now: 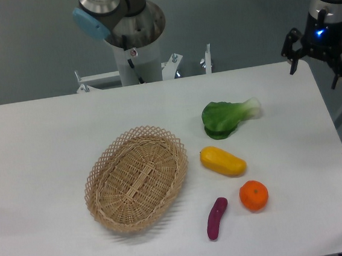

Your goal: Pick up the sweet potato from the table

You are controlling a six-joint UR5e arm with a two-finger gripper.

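Claw high at the far right corner — sweet potato well away, down toward the near edge.

The gripper (321, 59) hangs spread and empty above the back right corner of the table (40, 152). The sweet potato (217, 218) lies well apart from it, toward the camera and to its left in view, its long axis running roughly near-to-far with a slight curve — slim, smooth, magenta-purple. Beside it sit a round orange (254, 195) and a fat glossy yellow vegetable (223, 161); nearer the claw, a leafy green (227, 118); farthest, a woven wicker basket (136, 178).

Woven wicker basket (137, 178) on a smooth matt table (39, 146); glossy plastic-looking sweet potato (216, 218) and orange (254, 195)
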